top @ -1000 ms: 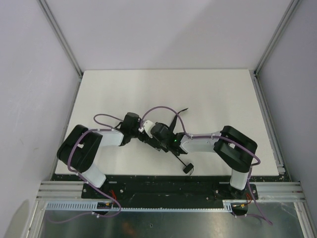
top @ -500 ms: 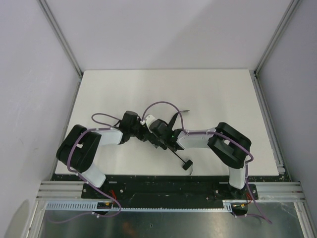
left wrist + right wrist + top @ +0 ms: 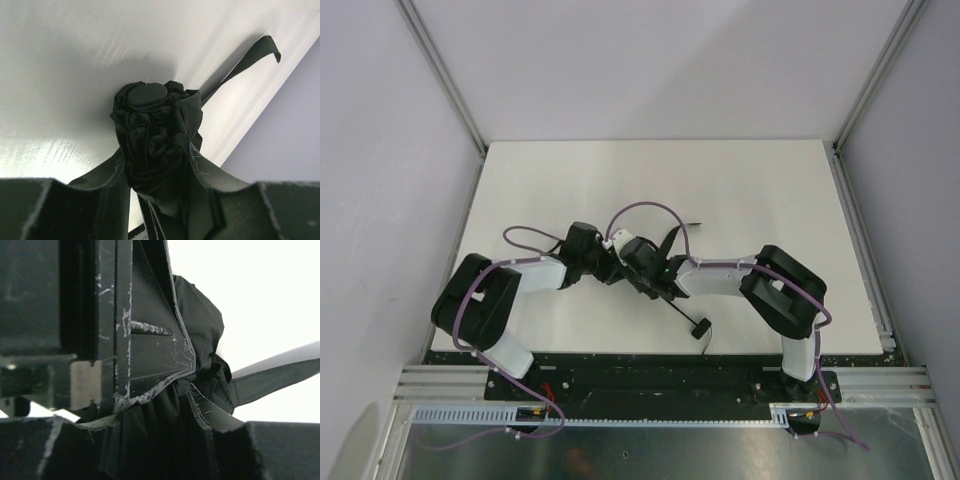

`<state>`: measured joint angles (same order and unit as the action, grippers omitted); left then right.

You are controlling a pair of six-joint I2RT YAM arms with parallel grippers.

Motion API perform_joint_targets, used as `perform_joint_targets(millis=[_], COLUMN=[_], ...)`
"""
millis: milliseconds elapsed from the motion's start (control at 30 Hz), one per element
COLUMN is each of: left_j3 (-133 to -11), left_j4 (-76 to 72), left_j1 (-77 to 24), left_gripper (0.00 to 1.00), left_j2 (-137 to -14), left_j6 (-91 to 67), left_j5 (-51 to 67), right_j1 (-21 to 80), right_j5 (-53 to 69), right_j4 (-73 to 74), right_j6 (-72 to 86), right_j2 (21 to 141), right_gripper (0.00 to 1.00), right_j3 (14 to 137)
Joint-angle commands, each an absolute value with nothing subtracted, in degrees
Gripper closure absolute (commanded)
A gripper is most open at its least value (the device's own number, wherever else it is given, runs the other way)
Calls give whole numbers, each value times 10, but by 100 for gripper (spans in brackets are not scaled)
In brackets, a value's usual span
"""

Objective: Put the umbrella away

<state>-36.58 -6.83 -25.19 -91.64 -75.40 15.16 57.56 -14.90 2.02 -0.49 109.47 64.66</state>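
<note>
Umbrella (image 3: 155, 145): black, folding, canopy bunched. It lies on the table (image 3: 770, 190), between its centre and its near edge. Long axis: oblique, with the canopy (image 3: 200, 325) toward the table's middle and the shaft running right and nearward to the knob handle (image 3: 701, 332) by the near edge. Left gripper (image 3: 162, 192): jaws part-closed, clamping the canopy bundle below its cap. Right gripper (image 3: 160, 435): jaws narrow, pinching the same fabric on the handle side, so probably the arm to work the shaft. Markings: none legible.
</note>
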Motion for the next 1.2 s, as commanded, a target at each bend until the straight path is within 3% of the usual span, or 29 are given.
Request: perform_joint_targets(millis=[0,133,200,567,1000,1167], left_j3=[-359,-377,-376,-316,-300,-284], left_j4=[53,44,43,-87,-112,-103], left_j1=[-234,-221,-217,-218,-245,-284], left_gripper=[59,11,3,1,1,7], left_j2=[-898,-861,-841,-855,-911,-916], left_j6=[-664,-611,-601,-690,-839,-890], left_j5=[106,100,101,203,200,168], right_j1=[516,462,434,346,330,333], right_j5=[-40,128,207,460,503,495], right_j4=[149,130,106,19,-29,-41], right_j6=[25,45,58,145,186,191], right_j2=[1158,1167,1178,1251,1248,1222], right_gripper=[99,100,100,100,100,100], right_j3=[613,606,599,594,593,591])
